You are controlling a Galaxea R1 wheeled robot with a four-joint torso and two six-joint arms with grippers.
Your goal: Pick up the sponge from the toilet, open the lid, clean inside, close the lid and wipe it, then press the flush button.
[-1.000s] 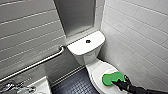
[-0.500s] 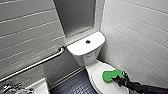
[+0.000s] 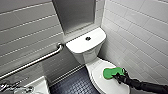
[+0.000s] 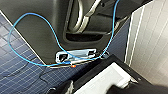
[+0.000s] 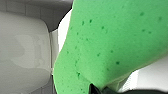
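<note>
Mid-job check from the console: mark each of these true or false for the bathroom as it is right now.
1. The lid is shut over the bowl. True.
2. The right gripper is at the sponge, over the lid. True.
3. The flush button lies bare on the tank. True.
4. The sponge rests on the tank. False: it is over the lid, well clear of the tank.
5. The floor is white tile. False: the floor is dark blue.
6. The bar hangs on the wall beside the right arm. False: the grab bar is on the opposite wall, above the sink.
</note>
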